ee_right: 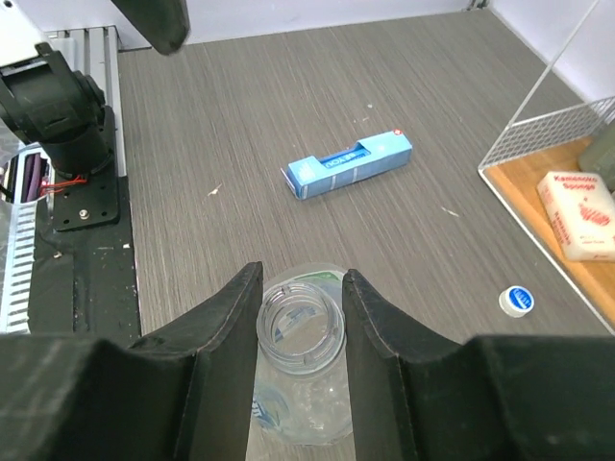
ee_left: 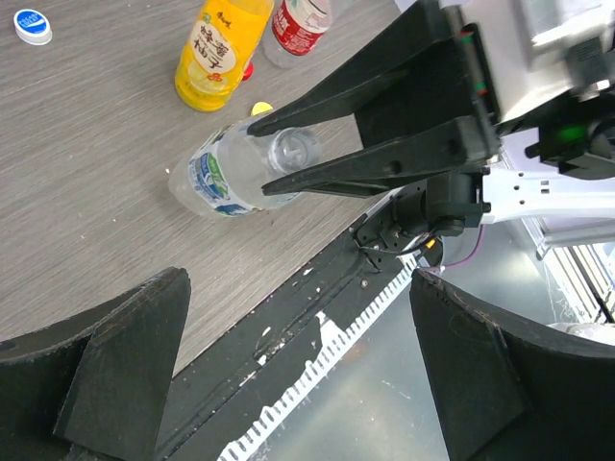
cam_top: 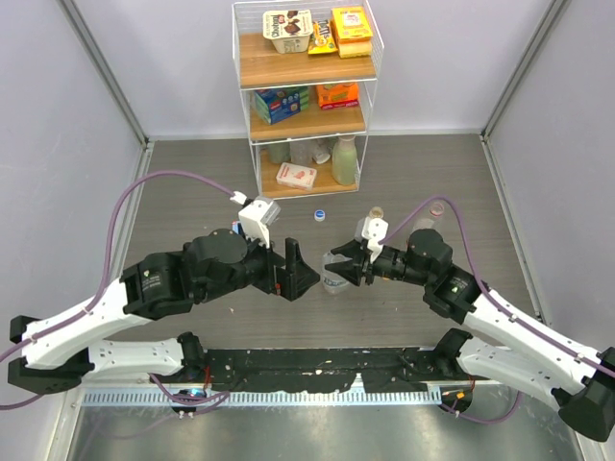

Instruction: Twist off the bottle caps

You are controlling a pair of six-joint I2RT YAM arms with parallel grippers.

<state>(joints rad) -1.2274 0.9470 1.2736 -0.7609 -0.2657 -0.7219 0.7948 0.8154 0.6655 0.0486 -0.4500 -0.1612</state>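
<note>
One short clear water bottle was held above the desk, roughly upright, mouth uncapped, its neck pinched by the right pincer. The left pincer, spread wide, was seen just beside it at 9 o'clock.

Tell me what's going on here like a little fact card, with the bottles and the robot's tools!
water bottle: cap off, neck open, held at the neck
right tool: shut on the water bottle
left tool: open, holding nothing, facing the water bottle
blue cap: lying loose on the table
juice bottle: standing, nobody touching it
red-label bottle: standing beside the juice bottle
blue box: lying flat on the table
</note>
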